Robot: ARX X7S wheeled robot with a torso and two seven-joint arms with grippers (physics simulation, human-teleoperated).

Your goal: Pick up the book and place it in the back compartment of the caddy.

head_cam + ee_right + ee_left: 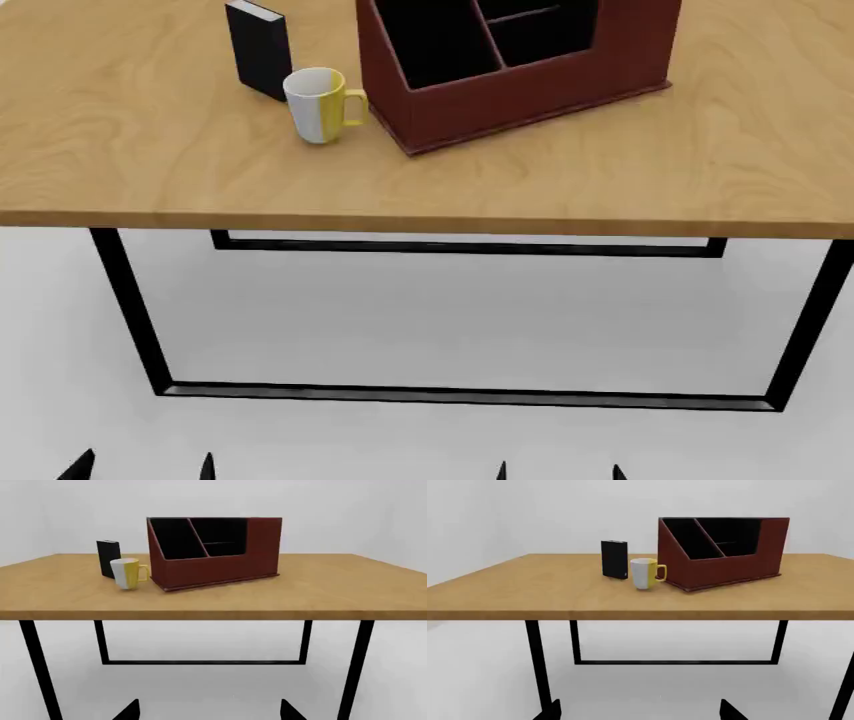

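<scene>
The book, thin and black, stands upright on the wooden table at the far left, just behind the white-and-yellow mug. The maroon caddy sits to the mug's right, with its black cells open toward me. Its back compartment is the small middle cell on the far side of the thin cross-divider. My left gripper and right gripper hang open and empty, low in front of the table and well short of it. The wrist views show the book and caddy from table height.
The table's black metal legs and floor bar stand between me and the far side. The mug nearly touches the caddy's left corner and stands in front of the book. Grey floor lies under the grippers.
</scene>
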